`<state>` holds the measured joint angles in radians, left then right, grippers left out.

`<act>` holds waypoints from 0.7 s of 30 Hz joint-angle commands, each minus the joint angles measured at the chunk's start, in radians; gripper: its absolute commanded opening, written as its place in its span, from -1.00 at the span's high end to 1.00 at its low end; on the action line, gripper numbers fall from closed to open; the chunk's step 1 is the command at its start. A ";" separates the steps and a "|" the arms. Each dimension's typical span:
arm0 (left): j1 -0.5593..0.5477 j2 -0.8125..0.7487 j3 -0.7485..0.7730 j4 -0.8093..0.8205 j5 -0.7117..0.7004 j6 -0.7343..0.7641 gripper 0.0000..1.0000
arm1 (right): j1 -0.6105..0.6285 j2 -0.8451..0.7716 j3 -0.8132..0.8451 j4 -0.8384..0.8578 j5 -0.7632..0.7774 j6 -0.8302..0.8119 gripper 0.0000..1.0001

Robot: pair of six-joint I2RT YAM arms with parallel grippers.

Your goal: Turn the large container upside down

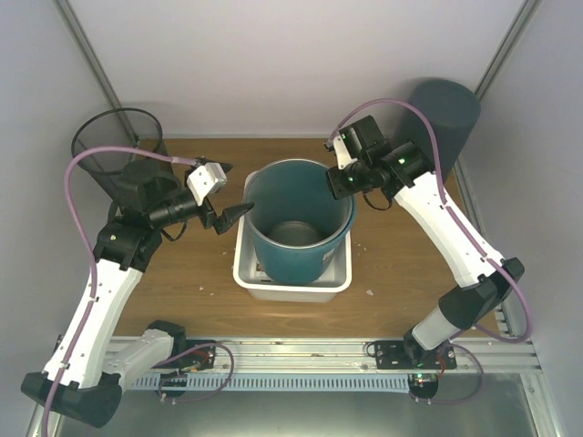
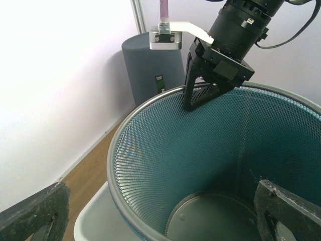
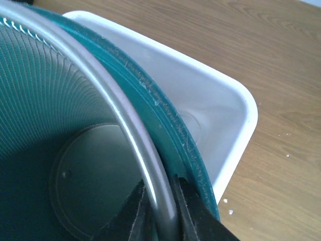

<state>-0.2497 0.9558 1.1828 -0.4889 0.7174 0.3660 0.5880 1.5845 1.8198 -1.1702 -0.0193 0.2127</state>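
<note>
Wire mesh, painted teal, makes up the round wall of the big bin, which tapers down to a smooth metal floor and carries a rolled silver rim at the top. It stands mouth up inside a white plastic tub with rounded corners. The tub sits in the middle of the wooden desk. At the back left corner is a black mesh basket. At the back right, a plain dark grey cylinder stands against the wall.

The right arm comes in from the right, its elbow low near the desk's right edge and its forearm rising to the far right side of the big bin. The right end effector points down and its 2 fingers pinch the silver rim, 1 inside the mesh and 1 outside.

The left arm bends up and over from the left, bringing the left end effector just beside the left side of the rim. Its 2 dark fingers are spread wide, with the bin's mouth showing between them.
</note>
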 commanded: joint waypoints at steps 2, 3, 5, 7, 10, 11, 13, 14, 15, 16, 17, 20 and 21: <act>-0.011 -0.020 -0.009 0.048 -0.005 -0.009 -0.98 | 0.027 0.029 -0.015 -0.157 -0.039 -0.006 0.94; -0.010 -0.020 -0.011 0.049 -0.003 -0.009 -0.98 | 0.027 0.026 -0.013 -0.157 -0.038 -0.005 0.98; -0.011 -0.020 -0.016 0.052 -0.003 -0.008 -0.98 | 0.027 0.018 -0.013 -0.157 -0.040 -0.004 0.99; -0.013 -0.020 -0.018 0.056 -0.003 -0.013 -0.98 | 0.027 0.010 -0.012 -0.157 -0.042 -0.006 0.99; -0.015 -0.018 -0.018 0.060 -0.004 -0.017 -0.98 | 0.027 -0.005 0.004 -0.157 -0.036 -0.008 0.99; -0.015 -0.017 -0.018 0.061 -0.004 -0.019 -0.98 | 0.027 -0.012 0.016 -0.157 -0.035 -0.008 0.99; -0.017 -0.014 -0.017 0.061 -0.003 -0.018 -0.98 | 0.027 -0.027 0.044 -0.155 -0.028 -0.007 0.99; -0.017 -0.014 -0.016 0.060 -0.006 -0.018 -0.98 | 0.027 -0.035 0.064 -0.157 -0.014 -0.006 0.99; -0.018 -0.014 -0.016 0.056 -0.008 -0.016 -0.98 | 0.027 -0.045 0.086 -0.158 0.004 -0.003 0.99; -0.019 -0.015 -0.014 0.056 -0.011 -0.014 -0.98 | 0.027 -0.054 0.110 -0.156 0.016 0.000 0.99; -0.020 -0.015 -0.014 0.055 -0.015 -0.013 -0.98 | 0.027 -0.061 0.142 -0.155 0.039 0.001 0.99; -0.020 -0.017 -0.010 0.057 -0.020 -0.015 -0.98 | 0.026 -0.078 0.204 -0.154 0.058 0.007 0.99; -0.021 -0.017 -0.009 0.058 -0.020 -0.016 -0.98 | 0.027 -0.082 0.219 -0.155 0.064 0.006 0.99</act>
<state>-0.2630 0.9489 1.1740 -0.4816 0.7090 0.3580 0.6071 1.5745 1.9446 -1.2896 -0.0120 0.2333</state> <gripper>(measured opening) 0.990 0.074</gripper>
